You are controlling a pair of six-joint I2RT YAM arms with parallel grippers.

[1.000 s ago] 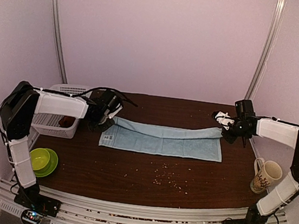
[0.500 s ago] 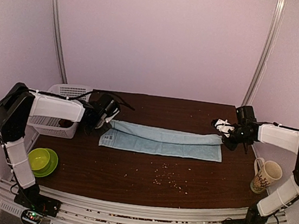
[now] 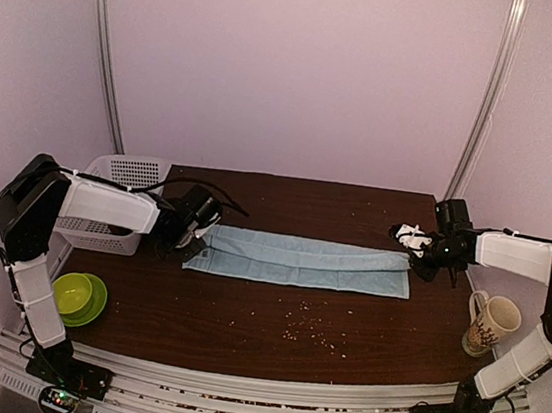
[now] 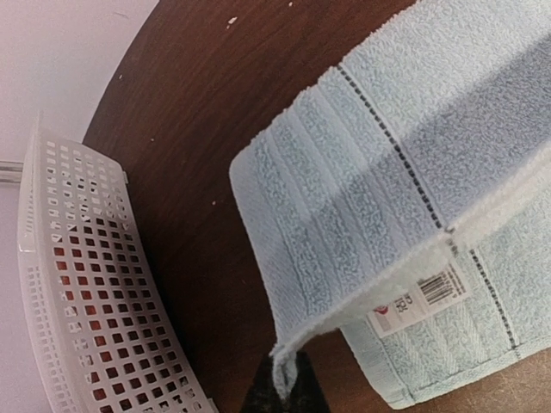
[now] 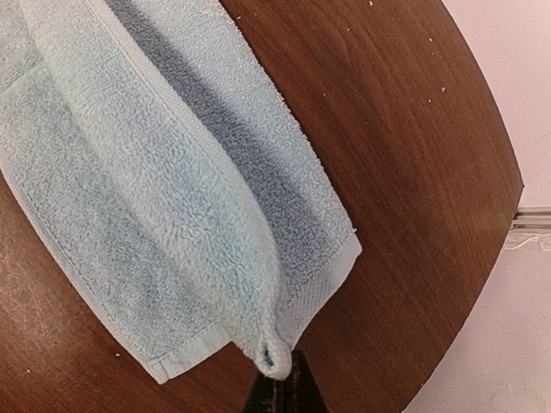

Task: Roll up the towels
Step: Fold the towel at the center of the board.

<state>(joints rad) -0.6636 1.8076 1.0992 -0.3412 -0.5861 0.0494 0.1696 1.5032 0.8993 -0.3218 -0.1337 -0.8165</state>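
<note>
Only the dark tips of each gripper show in the wrist views, cut off by the bottom edge. From above, the left gripper (image 3: 197, 244) is partly masked by its own black wrist and cable. Something reddish (image 4: 73, 288) shows through the holes of the white basket (image 3: 124, 170) at the far left. Its shape and material cannot be made out.

The light-blue towel (image 3: 299, 262) lies lengthwise across the middle of the table (image 3: 240, 338), a long terry rectangle with a looped nap. Its far long edge is doubled over toward the near side, making a soft raised fold. At the left end there are flat woven bands, a dotted dark stitch line and a white label (image 4: 422, 297) with a barcode.

The left gripper is pinched narrow on the hem corner at the towel's left end. The right gripper (image 3: 416, 246) is pinched tight on the rounded folded corner at the right end.

The table is dark brown wood grain, strewn with pale crumbs (image 3: 312, 327). A glossy green bowl (image 3: 72, 292) sits on a green plate (image 3: 95, 307) near left. A cream mug (image 3: 491, 324) stands near right.
</note>
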